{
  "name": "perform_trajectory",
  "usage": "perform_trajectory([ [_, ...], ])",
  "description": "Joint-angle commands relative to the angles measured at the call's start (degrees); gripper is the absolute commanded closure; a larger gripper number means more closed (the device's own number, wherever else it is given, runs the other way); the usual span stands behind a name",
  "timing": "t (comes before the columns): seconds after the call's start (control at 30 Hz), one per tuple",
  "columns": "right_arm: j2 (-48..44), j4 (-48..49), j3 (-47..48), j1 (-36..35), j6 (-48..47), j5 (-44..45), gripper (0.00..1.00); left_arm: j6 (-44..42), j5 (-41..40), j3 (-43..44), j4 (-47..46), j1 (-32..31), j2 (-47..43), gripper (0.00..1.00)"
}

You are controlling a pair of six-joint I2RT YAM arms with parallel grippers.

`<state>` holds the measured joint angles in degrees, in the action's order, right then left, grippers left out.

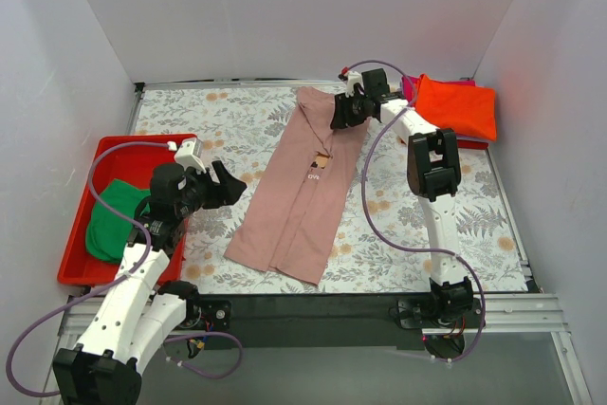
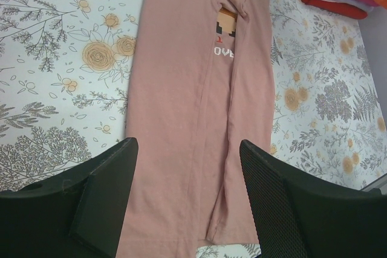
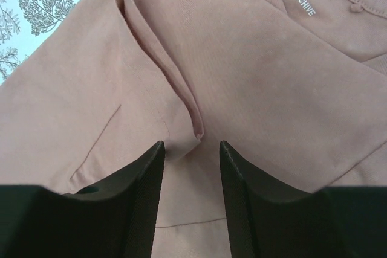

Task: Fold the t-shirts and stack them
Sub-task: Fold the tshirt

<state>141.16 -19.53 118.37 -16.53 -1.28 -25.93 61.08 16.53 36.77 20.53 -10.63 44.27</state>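
The dusty-pink t-shirt (image 1: pixel 299 192) lies in the middle of the counter (image 1: pixel 417 225). Its sides are turned in so that it makes one long strip, with the collar end away from me. I judge that shape is meant for a crosswise fold next.

My right hand (image 3: pixel 191 146) hovers over the shirt's collar end. Its fingers are apart, and neither pad touches the small ridge of cloth between them, so it pinches nothing. I read it as lined up to take that end.

My left hand (image 1: pixel 228 183) hangs just off the shirt's left edge, toward the hem. It is spread wide and empty, placed, I'd guess, to catch or steady the hem.

Left of the pink shirt, the green t-shirt (image 1: pixel 114 220) sits bunched in the red tray (image 1: pixel 142 154), not yet folded. Right of the pink shirt's collar, the folded orange t-shirt (image 1: pixel 460 106) rests with the magenta t-shirt (image 1: pixel 413 87) under it. That is the stack this one should join.
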Motion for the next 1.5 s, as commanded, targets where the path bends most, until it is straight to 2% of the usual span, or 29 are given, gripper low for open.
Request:
perform_trajectory([
  [0.0,0.96,1.95,3.36,-0.6,0.84,-1.66,0.53,-0.87,0.08,-0.39,-0.76,0.09,-0.24,0.33],
  [0.1,0.52,1.95,3.19,-0.87,0.84,-2.54,0.65,-0.79,-0.01,-0.47,-0.76,0.09,-0.15,0.33],
  [0.13,0.08,2.04,2.93,-0.95,0.84,-2.8,0.76,-0.79,-0.1,-0.48,-0.85,0.0,0.02,0.33],
  [0.2,-1.14,2.39,2.4,-1.13,0.84,-3.77,0.85,-0.87,-0.1,-0.39,-0.76,0.0,0.29,0.33],
  [0.23,-1.5,2.65,1.96,-1.04,0.84,-3.95,0.92,-0.79,-0.01,-0.47,-0.76,0.09,0.38,0.33],
  [0.3,-2.81,3.27,0.82,-1.31,0.84,-4.74,0.98,-0.96,0.08,-0.39,-0.76,0.0,0.38,0.33],
  [0.53,-8.53,4.41,-5.33,-4.03,-0.21,-6.76,0.99,-0.79,-0.1,-0.56,-0.76,0.09,-0.68,0.33],
  [0.7,-11.6,4.5,-9.46,-10.17,-1.88,-7.03,0.99,-0.7,-0.01,-0.65,-0.76,0.09,-1.29,0.33],
  [0.77,-12.22,4.32,-10.87,-13.33,-2.85,-5.45,0.86,-0.7,-0.01,-0.65,-0.76,0.09,-1.47,0.33],
  [0.9,-12.75,2.04,-9.48,-16.33,-4.34,-4.39,0.5,-0.52,-0.19,-0.74,-0.76,0.0,-1.99,0.33],
  [0.97,-14.32,1.16,-9.12,-16.25,-4.7,-4.04,0.48,-0.61,-0.27,-0.74,-0.76,0.09,-2.17,0.33],
  [1.0,-15.21,0.99,-9.38,-16.25,-5.74,-3.6,0.44,-0.61,-0.27,-0.83,-0.85,0.09,-2.26,0.33],
  [1.07,-17.06,0.72,-10.26,-15.2,-6.45,-3.86,0.43,-0.52,-0.36,-0.83,-0.85,0.09,-2.43,0.33],
  [1.17,-21.27,-2.51,-10.96,-12.65,-12.31,-7.53,0.34,-0.17,-0.98,-1.0,-0.85,0.0,-2.44,0.33],
  [1.2,-23.72,-4.01,-11.4,-11.95,-15.48,-9.73,0.2,0.09,-1.33,-1.18,-0.93,0.0,-2.35,0.33],
  [1.23,-25.13,-5.33,-12.45,-10.38,-22.21,-12.36,0.11,0.18,-1.42,-1.35,-0.85,0.09,-2.09,0.33],
  [1.27,-28.11,-7.52,-15.24,-9.66,-24.8,-17.69,0.02,0.62,-1.33,-1.35,-0.93,0.09,-1.13,0.33],
  [1.37,-33.04,-13.14,-22.27,-8.69,-36.4,-25.36,0.02,1.49,-0.89,-1.36,-0.76,0.09,2.21,0.33],
  [1.4,-34.1,-18.56,-24.22,-8.95,-39.91,-27.05,0.02,1.76,-0.8,-1.18,-0.41,0.09,3.35,0.33],
  [1.47,-36.82,-22.47,-29.3,-10.88,-48.76,-28.56,0.02,2.72,-1.24,-0.83,0.03,0.09,5.2,0.33],
])
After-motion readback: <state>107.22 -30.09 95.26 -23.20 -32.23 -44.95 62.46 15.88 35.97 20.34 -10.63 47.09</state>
